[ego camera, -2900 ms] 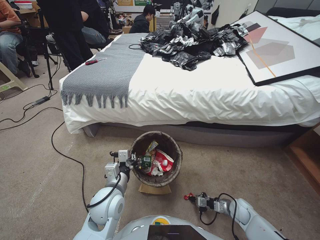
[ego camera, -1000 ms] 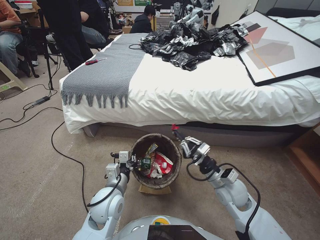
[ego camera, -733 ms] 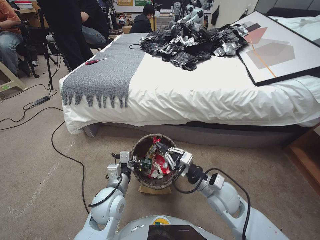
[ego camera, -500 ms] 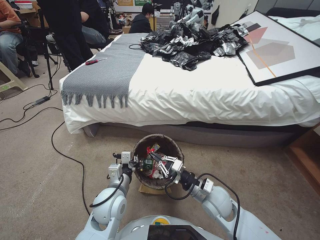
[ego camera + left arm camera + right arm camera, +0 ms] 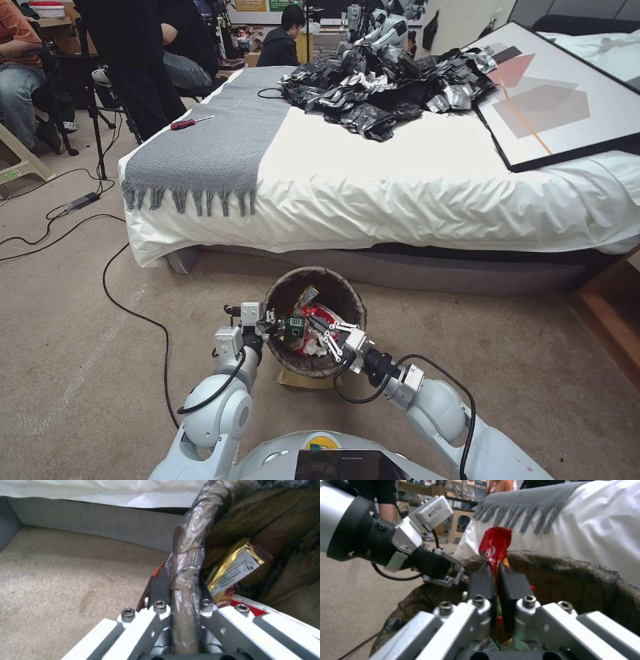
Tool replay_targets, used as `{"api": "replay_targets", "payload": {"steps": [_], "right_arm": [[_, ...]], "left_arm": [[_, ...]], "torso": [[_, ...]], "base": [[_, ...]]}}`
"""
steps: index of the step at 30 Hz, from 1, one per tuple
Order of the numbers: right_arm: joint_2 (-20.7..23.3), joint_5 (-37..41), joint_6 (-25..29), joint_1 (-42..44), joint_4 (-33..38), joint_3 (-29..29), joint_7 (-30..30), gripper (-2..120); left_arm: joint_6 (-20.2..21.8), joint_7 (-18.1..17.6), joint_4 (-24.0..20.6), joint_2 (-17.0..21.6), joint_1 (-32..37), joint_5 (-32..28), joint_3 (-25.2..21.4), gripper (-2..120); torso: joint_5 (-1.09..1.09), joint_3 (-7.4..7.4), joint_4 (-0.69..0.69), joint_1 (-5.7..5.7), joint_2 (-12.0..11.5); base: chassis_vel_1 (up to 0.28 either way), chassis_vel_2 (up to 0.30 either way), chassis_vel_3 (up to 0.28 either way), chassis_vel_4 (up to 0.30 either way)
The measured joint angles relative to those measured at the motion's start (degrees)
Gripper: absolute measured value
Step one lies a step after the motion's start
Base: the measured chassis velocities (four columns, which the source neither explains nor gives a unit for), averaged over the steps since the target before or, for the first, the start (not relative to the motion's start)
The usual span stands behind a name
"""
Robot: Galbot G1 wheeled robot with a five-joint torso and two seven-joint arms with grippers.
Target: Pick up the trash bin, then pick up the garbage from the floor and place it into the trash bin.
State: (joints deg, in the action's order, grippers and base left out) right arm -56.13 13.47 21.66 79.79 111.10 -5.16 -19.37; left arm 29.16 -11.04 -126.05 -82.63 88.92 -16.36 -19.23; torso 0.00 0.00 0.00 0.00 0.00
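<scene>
left gripper [image 5: 181,597] is clamped on the trash bin [image 5: 347,297] rim, bin held by the bed [image 5: 400,180]; right gripper [image 5: 496,580] over its mouth, fingers pinching a small red wrapper [image 5: 495,545].

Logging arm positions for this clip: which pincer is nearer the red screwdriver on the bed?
Left. The left pincer grips the trash bin rim on the side toward the red screwdriver; the right pincer, holding a red wrapper, sits over the bin.
</scene>
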Motion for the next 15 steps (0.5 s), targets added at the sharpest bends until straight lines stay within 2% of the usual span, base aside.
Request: {"api": "replay_targets", "payload": {"steps": [2,4,5,8,9,11,12,14,15], "right_arm": [[-0.1,0.0,0.1,0.1,0.0,-0.2,-0.1,14],[-0.2,-0.1,0.2,0.2,0.0,-0.6,-0.2,25],[-0.2,-0.1,0.2,0.2,0.0,-0.6,-0.2,25],[-0.3,-0.1,0.2,0.1,0.2,-1.0,-0.3,40],[-0.3,-0.1,0.2,0.1,0.2,-1.0,-0.3,40],[-0.3,0.0,0.3,0.2,0.4,-1.2,-0.3,50],[-0.3,0.0,0.3,0.2,0.4,-1.2,-0.3,50],[-0.3,0.0,0.4,0.3,0.6,-1.3,-0.3,61],[-0.3,0.0,0.4,0.3,0.6,-1.3,-0.3,61]], "left_arm": [[0.0,0.0,0.0,0.0,0.0,0.0,0.0,0],[0.2,0.0,-0.1,0.1,0.0,-0.1,-0.1,0],[0.2,0.0,-0.1,0.1,0.0,-0.1,-0.1,0],[0.4,-0.1,-0.2,0.1,0.0,-0.2,-0.2,0],[0.4,-0.1,-0.2,0.1,0.0,-0.2,-0.2,0],[0.5,-0.1,-0.3,0.2,0.0,-0.2,-0.2,0],[0.5,-0.1,-0.3,0.2,0.0,-0.2,-0.2,0],[0.6,-0.1,-0.3,0.2,0.0,-0.2,-0.3,0],[0.6,-0.1,-0.3,0.2,0.0,-0.2,-0.3,0]], "torso": [[0.0,0.0,0.0,0.0,0.0],[0.0,0.0,0.0,0.0,0.0],[0.0,0.0,0.0,0.0,0.0],[0.0,0.0,0.0,0.0,0.0],[0.0,0.0,0.0,0.0,0.0],[0.0,0.0,0.0,0.0,0.0],[0.0,0.0,0.0,0.0,0.0],[0.0,0.0,0.0,0.0,0.0],[0.0,0.0,0.0,0.0,0.0]], "base": [[0.0,0.0,0.0,0.0],[0.0,0.0,0.0,0.0],[0.0,0.0,0.0,0.0],[0.0,0.0,0.0,0.0],[0.0,0.0,0.0,0.0],[0.0,0.0,0.0,0.0],[0.0,0.0,0.0,0.0],[0.0,0.0,0.0,0.0],[0.0,0.0,0.0,0.0]]}}
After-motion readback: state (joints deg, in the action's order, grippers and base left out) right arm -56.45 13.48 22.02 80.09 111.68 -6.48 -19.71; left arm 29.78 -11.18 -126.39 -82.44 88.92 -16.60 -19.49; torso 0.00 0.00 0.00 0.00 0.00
